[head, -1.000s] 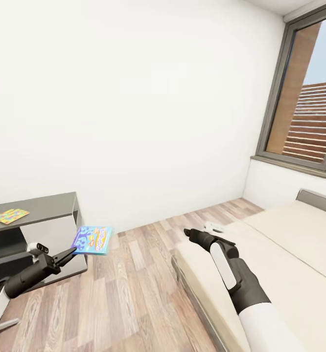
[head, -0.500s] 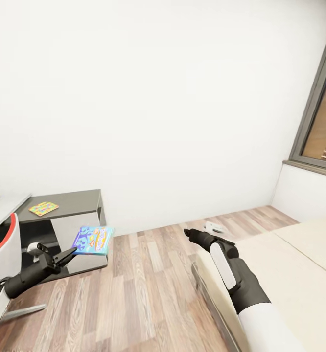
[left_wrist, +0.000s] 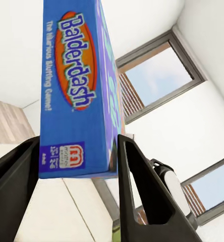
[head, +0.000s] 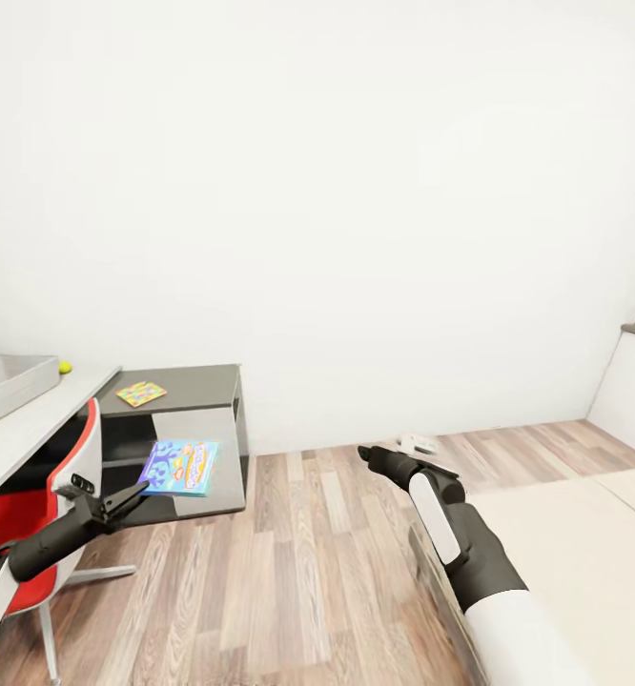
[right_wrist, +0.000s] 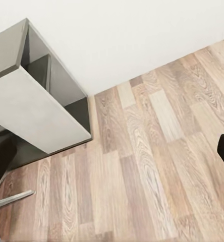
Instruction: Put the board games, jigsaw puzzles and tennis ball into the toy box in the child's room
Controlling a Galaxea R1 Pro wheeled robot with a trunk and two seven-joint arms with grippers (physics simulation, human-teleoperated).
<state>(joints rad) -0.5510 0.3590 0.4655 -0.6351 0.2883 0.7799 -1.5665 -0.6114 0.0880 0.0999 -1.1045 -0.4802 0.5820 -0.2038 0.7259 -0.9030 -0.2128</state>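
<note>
The blue board game (head: 180, 466) hangs in the air out in front of me on my left, above the wood-plank floor (head: 289, 572) and in front of the low dark-grey section of the table. It is a flat, rectangular printed cardboard box with cartoon lettering; the left wrist view reads "Balderdash" on an orange oval (left_wrist: 76, 85). It lies nearly level, tilted a little, its long axis running from my fingertips away toward the wall. My left gripper (head: 138, 493) pinches it by the near short edge, one black finger (left_wrist: 142, 191) against each broad face.

My left arm (head: 46, 548) reaches forward and slightly upward, black with a white band near the elbow. My right arm (head: 451, 534) stretches forward at mid-height, a white panel along the black forearm. I cannot tell whether my right gripper (head: 415, 444) is spread or pressed together; it is small and black at the arm's end.

Further left, on the dark-grey tabletop (head: 198, 381), lies a thin jigsaw puzzle (head: 141, 393) of bright interlocking pieces. On the higher light-grey tabletop (head: 31, 424) stands the shallow grey toy box (head: 8, 381), with the small yellow-green tennis ball (head: 65, 367) just beside its far corner. A red-and-white swivel chair (head: 41, 505) stands by the table. The beige mattress of the bed (head: 565, 562) lies at my right, below a plain white wall (head: 356, 191).
</note>
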